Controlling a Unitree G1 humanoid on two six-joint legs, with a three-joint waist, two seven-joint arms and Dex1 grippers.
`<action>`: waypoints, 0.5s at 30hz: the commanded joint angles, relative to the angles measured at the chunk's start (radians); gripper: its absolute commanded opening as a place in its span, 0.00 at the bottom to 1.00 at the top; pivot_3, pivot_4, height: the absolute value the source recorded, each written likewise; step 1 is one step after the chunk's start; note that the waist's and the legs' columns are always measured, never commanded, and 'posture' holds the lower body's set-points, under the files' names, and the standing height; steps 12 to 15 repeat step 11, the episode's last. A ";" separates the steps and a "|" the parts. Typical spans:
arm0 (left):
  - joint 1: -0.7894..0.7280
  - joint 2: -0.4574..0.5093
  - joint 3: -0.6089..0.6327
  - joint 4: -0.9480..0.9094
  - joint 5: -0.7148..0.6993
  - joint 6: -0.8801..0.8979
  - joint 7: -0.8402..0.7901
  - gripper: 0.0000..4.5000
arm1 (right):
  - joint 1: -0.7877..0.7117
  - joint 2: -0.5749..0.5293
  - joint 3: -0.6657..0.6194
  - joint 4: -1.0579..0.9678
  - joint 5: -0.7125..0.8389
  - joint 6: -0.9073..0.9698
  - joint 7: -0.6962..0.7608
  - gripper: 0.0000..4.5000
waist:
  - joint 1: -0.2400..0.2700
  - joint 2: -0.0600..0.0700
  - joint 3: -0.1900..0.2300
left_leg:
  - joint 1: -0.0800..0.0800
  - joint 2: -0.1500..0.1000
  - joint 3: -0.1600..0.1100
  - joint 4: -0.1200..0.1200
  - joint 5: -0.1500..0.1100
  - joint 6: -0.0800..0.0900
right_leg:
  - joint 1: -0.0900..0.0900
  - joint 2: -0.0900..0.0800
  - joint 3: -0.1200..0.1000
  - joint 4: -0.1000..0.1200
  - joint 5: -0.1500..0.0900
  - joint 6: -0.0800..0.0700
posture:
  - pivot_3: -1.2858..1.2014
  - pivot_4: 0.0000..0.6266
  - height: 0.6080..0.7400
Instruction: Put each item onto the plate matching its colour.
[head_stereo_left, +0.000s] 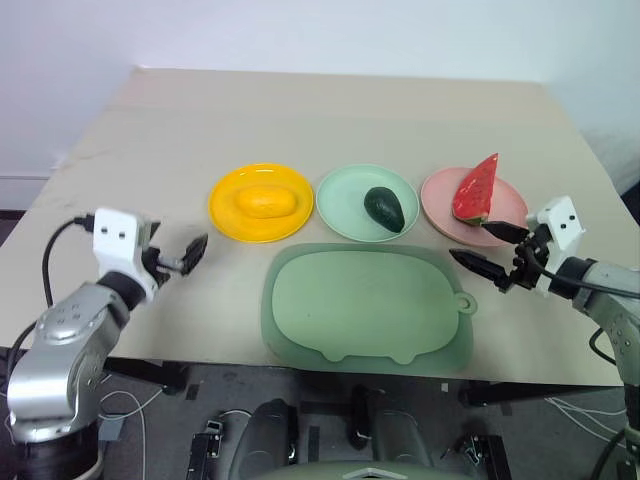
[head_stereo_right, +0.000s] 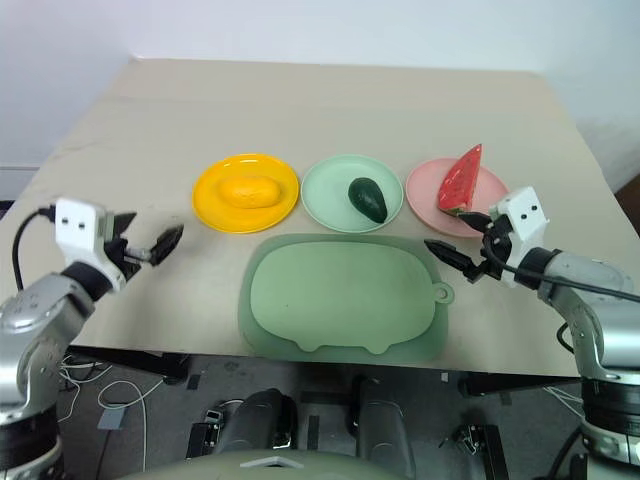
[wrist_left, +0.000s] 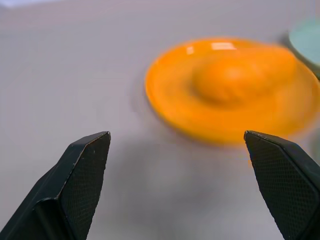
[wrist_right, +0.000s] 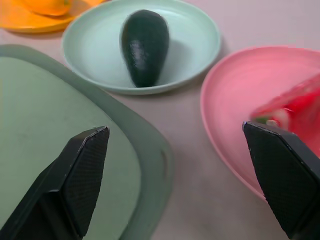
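Beyond the open left end effector (wrist_left: 177, 187), mango (wrist_left: 232, 80) on yellow plate (wrist_left: 170, 105)

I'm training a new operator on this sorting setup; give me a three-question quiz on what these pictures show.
1. True or false: the avocado lies on the pink plate.
2. Which fruit lies on the yellow plate? A) watermelon slice B) mango C) avocado
3. Fill in: the cutting board carries ____ fruit.

Key:
1. False; it lies on the green plate, and the watermelon slice is on the pink one.
2. B, the mango.
3. No. The left gripper and right gripper are both open, holding nothing.
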 joint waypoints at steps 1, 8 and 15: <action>0.062 0.013 0.015 -0.054 -0.013 -0.081 -0.056 1.00 | 0.056 -0.016 -0.073 -0.044 0.037 -0.034 0.037 1.00 | 0.001 0.000 0.000 | 0.000 0.000 0.000 0.000 0.000 0.000 | 0.000 0.000 0.000 0.000 0.000 0.000 | 0.52 0.24 1.00; 0.074 -0.014 -0.010 -0.073 -0.042 -0.101 -0.047 1.00 | 0.071 -0.021 -0.057 -0.015 0.026 -0.054 0.037 1.00 | -0.008 0.000 0.000 | 0.000 0.000 0.000 0.000 0.000 0.000 | 0.000 0.001 0.000 0.000 0.000 0.000 | 0.52 0.24 1.00; 0.080 -0.012 -0.032 -0.084 -0.040 -0.104 -0.044 1.00 | 0.061 -0.021 -0.046 -0.012 0.026 -0.055 0.031 1.00 | -0.009 0.000 0.000 | 0.001 0.000 0.001 0.000 0.000 0.000 | 0.000 0.001 0.000 0.000 0.001 0.001 | 0.52 0.24 1.00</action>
